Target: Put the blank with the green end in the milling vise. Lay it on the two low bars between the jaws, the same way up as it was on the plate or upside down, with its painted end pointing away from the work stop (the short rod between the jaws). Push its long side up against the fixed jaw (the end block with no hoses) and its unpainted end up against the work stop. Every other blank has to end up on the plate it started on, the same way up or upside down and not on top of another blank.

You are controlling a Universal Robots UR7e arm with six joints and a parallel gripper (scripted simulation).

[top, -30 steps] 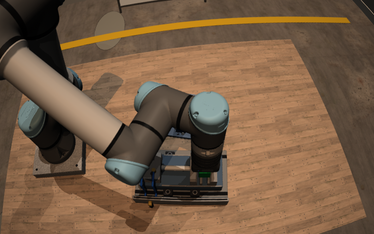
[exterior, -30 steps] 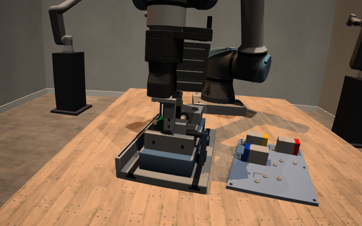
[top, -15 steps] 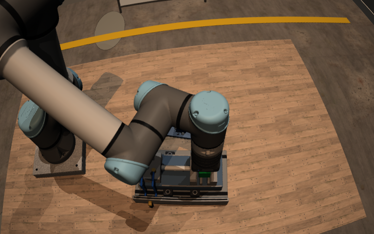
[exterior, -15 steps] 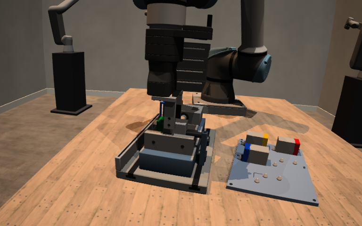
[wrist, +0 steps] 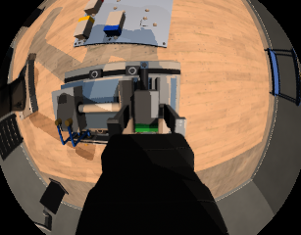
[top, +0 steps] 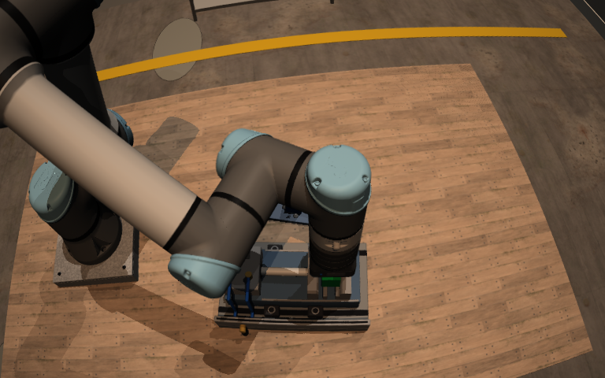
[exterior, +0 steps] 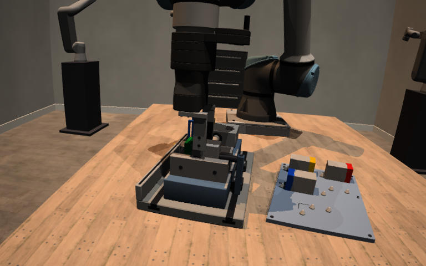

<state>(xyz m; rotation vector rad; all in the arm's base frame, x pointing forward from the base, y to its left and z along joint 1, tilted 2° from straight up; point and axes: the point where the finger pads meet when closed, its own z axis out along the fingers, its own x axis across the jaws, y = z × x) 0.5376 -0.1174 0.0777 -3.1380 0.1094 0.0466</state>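
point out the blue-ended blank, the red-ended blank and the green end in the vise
blue-ended blank (exterior: 303,182) (wrist: 115,21): exterior and wrist, bare side; bare top
red-ended blank (exterior: 335,171): exterior, bare side
green end (top: 331,281) (exterior: 188,146) (wrist: 146,127): all views, painted face

A single robot arm (top: 102,150) (exterior: 297,29) reaches out from its foot and bends down through pale-blue-capped joints. Its wrist (top: 338,179) (exterior: 194,16) stands nearly vertical, with the two-finger gripper (top: 332,273) (exterior: 199,153) (wrist: 146,112) pointing straight down, its fingers spread wide apart.

Grey green-ended blank (top: 331,281) (exterior: 212,150) (wrist: 146,107), lying in the milling vise (top: 291,302) (exterior: 195,190) (wrist: 103,89), painted end away from the work stop (exterior: 228,157) (wrist: 144,78)
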